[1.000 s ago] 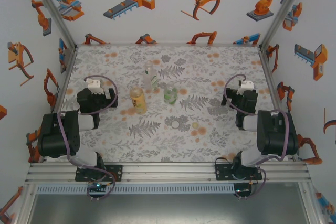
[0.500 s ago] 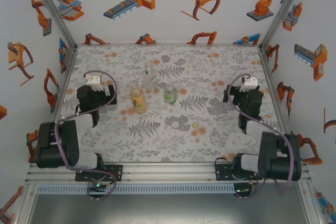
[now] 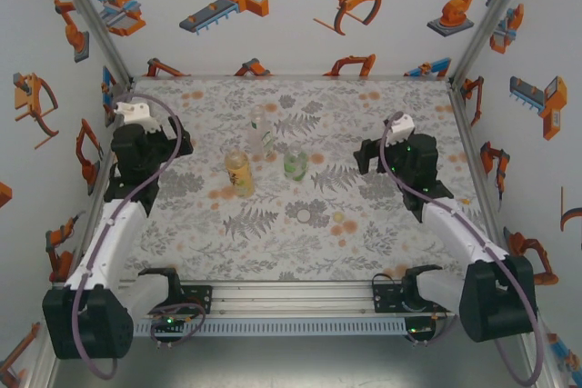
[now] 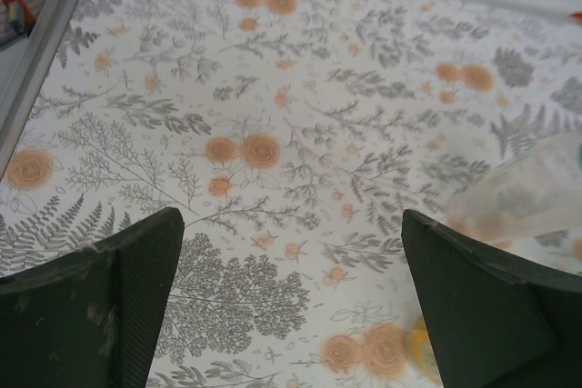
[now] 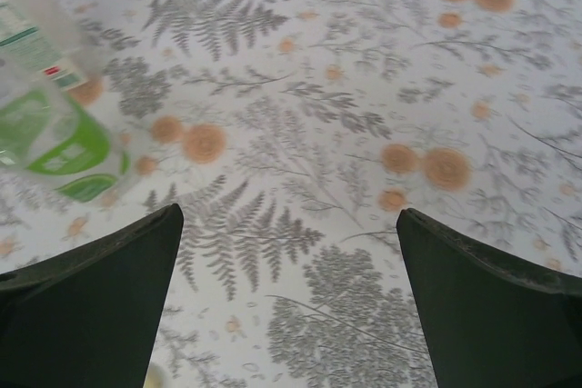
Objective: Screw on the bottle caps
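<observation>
Three bottles stand upright between the left gripper [image 4: 291, 217] and the right gripper [image 5: 289, 215]. The tall amber-yellow bottle [image 3: 239, 173] is nearest the left gripper and the short green bottle [image 3: 294, 164] is ahead-left of the right one. The slim clear bottle [image 3: 259, 129] stands farther out. A white cap [image 3: 303, 215] and a yellowish cap [image 3: 338, 217] lie flat, closer in.

No word, brand or number can be read anywhere. In the right wrist view, at the left edge, the short green plastic bottle [image 5: 45, 111] carries a green and white label [image 5: 59, 154], but its print is too blurred. In the upper left corner, the slim clear plastic bottle [image 5: 36, 6] has a white label [image 5: 32, 47] with a green stripe and a small red mark, also not legible.
</observation>
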You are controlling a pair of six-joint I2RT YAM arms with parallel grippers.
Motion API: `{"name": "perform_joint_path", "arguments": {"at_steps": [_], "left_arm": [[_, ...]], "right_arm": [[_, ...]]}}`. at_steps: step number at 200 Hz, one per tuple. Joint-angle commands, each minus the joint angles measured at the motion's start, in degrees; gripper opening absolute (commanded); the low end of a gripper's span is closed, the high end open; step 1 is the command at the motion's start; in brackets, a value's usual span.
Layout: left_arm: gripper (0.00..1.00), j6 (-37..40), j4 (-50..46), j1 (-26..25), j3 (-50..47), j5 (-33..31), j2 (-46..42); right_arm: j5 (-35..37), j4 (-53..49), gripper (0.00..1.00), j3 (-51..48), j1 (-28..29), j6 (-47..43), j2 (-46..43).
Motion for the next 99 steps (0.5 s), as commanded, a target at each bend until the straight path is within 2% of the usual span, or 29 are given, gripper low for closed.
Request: {"name": "perform_joint_path", "arguments": {"at_steps": [1,22,44,67,99], "left_arm": [[0.97,-4.48,-14.39,-0.01,6.66,-2.29,-2.72],[0.97,-2.15,-22.35,0.23,12.69,-0.39,-2.92],[0.97,1.75,-26.59,0.31,16.00,3.78,-3.12],[0.97,8.67,-24.73,0.30,11.47,10.56,-5.54],[0.97,8.37,-23.76,0.48,8.46,9.49,-8.72]], "right_arm": [[-2.48,-4.62,0.90,3.31,3.77,-3.40,-0.07],[-6.22,-2.73,0.89,3.91,6.90,-4.20,0.53],[-10.08,0.80,0.87,4.59,9.51,-4.20,1.61],[-12.21,5.04,0.87,5.71,11.90,-2.99,4.26],[-16.34,10.12,0.82,9.06,14.00,-1.01,10.22]]}}
